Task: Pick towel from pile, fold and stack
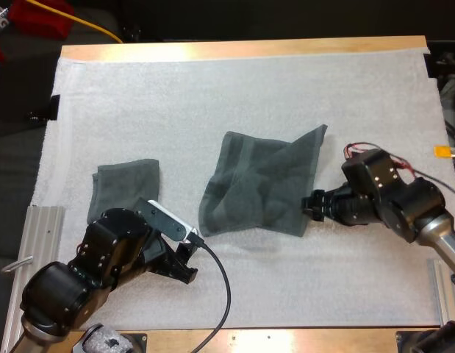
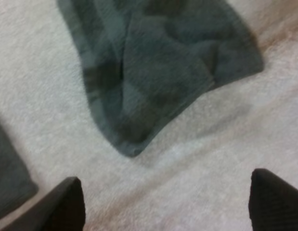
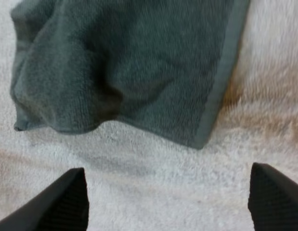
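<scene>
Currently left gripper (image 2: 165,192) is released: left fingers (image 2: 67,207) spread wide, nothing between them, bare white mat (image 2: 38,72) below. Just ahead of its tips is a corner of the crumpled towel (image 2: 153,72), not touching. Off to its side is the edge of the folded towel (image 2: 9,178). Right gripper (image 3: 168,190) is also released, right fingers (image 3: 276,202) apart and clear, mat under them. The crumpled towel's hemmed corner lies just ahead of its tips, with a gap. In the high view the crumpled towel sits between the two grippers. Right gripper is just beside one edge of it, left gripper near the opposite corner. The folded towel lies flat just beyond the left arm, apart from the crumpled one. Both towels are dark grey-green.
</scene>
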You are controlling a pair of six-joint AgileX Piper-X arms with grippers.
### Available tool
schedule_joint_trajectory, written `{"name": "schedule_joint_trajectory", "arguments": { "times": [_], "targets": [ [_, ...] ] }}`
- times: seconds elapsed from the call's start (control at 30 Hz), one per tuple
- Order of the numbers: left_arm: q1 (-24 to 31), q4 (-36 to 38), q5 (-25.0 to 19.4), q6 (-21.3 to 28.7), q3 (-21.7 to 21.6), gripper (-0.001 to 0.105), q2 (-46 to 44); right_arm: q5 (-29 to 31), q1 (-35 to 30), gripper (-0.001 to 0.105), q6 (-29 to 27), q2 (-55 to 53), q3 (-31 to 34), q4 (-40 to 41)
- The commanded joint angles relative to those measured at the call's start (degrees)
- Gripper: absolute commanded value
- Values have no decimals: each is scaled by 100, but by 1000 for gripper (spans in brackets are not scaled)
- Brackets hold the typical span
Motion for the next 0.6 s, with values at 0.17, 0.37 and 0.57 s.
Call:
{"name": "schedule_joint_trajectory", "arguments": {
  "times": [0.17,0.37,0.57],
  "targets": [
    [-14,161,-238,-58,32,68,17,-288,-8,67,546,-47,563,-737],
    [-14,350,-238,-47,32,68,17,-478,-15,67,1047,-47,1287,-1627],
    [-14,363,-238,-47,32,68,17,-704,-21,67,1480,-34,1897,-2637]
  ]
}}
